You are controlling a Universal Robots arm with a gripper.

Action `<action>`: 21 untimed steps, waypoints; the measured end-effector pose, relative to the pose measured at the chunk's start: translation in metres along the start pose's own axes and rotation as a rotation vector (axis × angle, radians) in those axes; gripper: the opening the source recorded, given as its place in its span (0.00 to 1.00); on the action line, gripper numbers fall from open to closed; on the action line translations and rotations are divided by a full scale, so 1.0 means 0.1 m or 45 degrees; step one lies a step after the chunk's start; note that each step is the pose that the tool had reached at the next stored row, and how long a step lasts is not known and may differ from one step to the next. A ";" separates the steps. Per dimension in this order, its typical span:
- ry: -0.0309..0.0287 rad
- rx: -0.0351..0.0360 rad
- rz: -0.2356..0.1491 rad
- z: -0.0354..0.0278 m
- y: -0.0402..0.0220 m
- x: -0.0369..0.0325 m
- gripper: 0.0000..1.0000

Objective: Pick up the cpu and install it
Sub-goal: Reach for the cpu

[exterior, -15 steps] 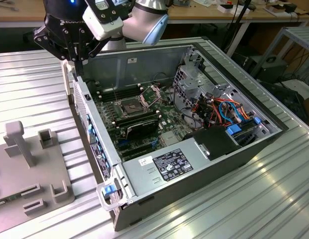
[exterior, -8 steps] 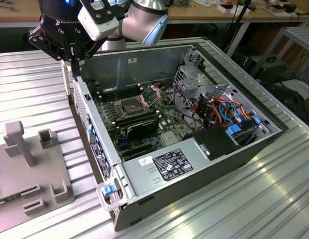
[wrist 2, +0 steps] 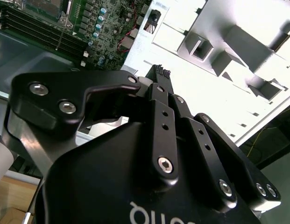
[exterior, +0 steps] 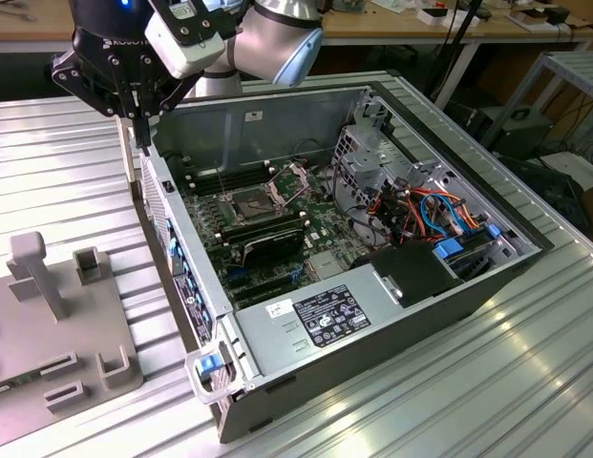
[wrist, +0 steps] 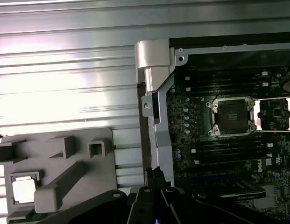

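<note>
- The end effector (wrist 2: 159,71) is nearest to me in both wrist views: its black fingers are drawn together at the tips with nothing between them.
- In the exterior view the end effector (exterior: 141,141) points straight down. It hangs over the rim of the open computer case (exterior: 267,124), at the corner towards the exterior view's left.
- In the first wrist view the fingertips (wrist: 153,173) sit just beside the case's grey side wall (wrist: 156,116).
- Beyond them, on the ribbed counter (exterior: 57,172), is the grey fixture tray (wrist: 88,172), outside the case.
- The cpu (wrist: 23,191) lies flat in a square pocket of that tray, with its pale metal top facing up. Being square it has no long axis; its edges run parallel to the tray's edges. It is well apart from the fingers.
- Farther in, on the motherboard, the socket (wrist: 231,116) stands open, with its hinged plate (wrist: 275,114) folded back beside it.
</note>
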State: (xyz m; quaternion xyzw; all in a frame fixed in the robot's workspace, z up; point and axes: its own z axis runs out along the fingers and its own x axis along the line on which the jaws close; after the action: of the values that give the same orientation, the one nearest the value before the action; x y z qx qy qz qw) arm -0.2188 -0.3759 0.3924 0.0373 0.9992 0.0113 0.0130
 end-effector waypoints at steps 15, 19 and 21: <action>0.0000 0.0000 0.000 -0.002 -0.004 0.060 0.11; 0.0000 -0.0001 0.000 -0.002 -0.007 0.090 0.11; -0.0001 -0.0001 0.000 -0.002 -0.007 0.093 0.11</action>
State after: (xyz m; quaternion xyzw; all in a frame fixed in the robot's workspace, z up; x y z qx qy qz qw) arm -0.2281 -0.3759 0.3924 0.0372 0.9992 0.0113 0.0130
